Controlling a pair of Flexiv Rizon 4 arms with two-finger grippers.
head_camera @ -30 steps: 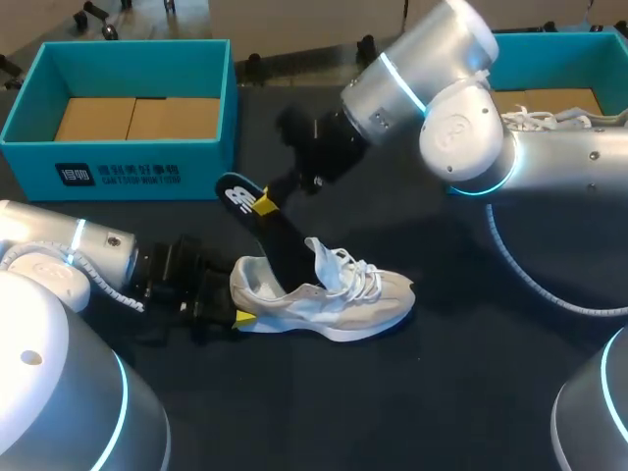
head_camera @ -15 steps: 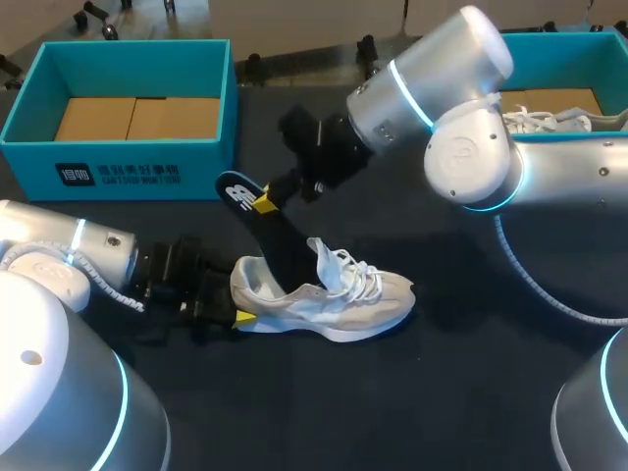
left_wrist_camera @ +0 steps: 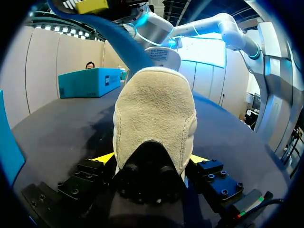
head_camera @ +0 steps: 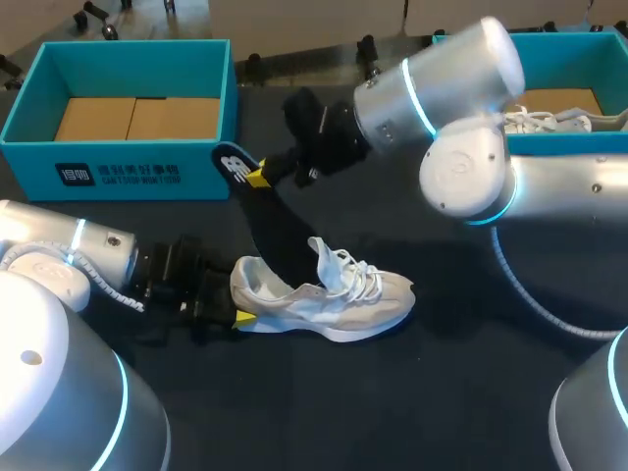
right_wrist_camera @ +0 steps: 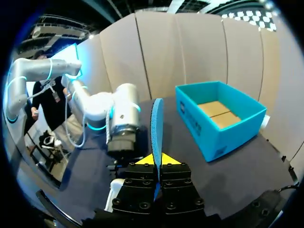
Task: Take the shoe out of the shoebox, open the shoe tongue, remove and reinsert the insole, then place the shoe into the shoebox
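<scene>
A white shoe (head_camera: pixel 329 294) lies on its sole on the dark table, toe to the right, tongue pulled up. My left gripper (head_camera: pixel 232 312) holds its heel (left_wrist_camera: pixel 154 118), one yellow-tipped finger (left_wrist_camera: pixel 101 158) on each side. A dark blue insole (head_camera: pixel 267 221) rises steeply out of the shoe's opening. My right gripper (head_camera: pixel 257 177) is shut on its upper end, just in front of the left shoebox. In the right wrist view the insole (right_wrist_camera: pixel 156 126) stands edge-on between the closed fingertips of that gripper (right_wrist_camera: pixel 157 160). In the left wrist view the insole (left_wrist_camera: pixel 118 42) climbs from the shoe.
A teal shoebox (head_camera: pixel 118 162) with cardboard inside stands at the back left, close behind the raised insole. A second teal box (head_camera: pixel 589 49) at the back right holds another white shoe (head_camera: pixel 545 120). My right arm spans the table's back middle.
My right gripper has risen and drawn back toward the left shoebox, pulling the insole farther up out of the shoe. The left gripper and the shoe have stayed in place.
</scene>
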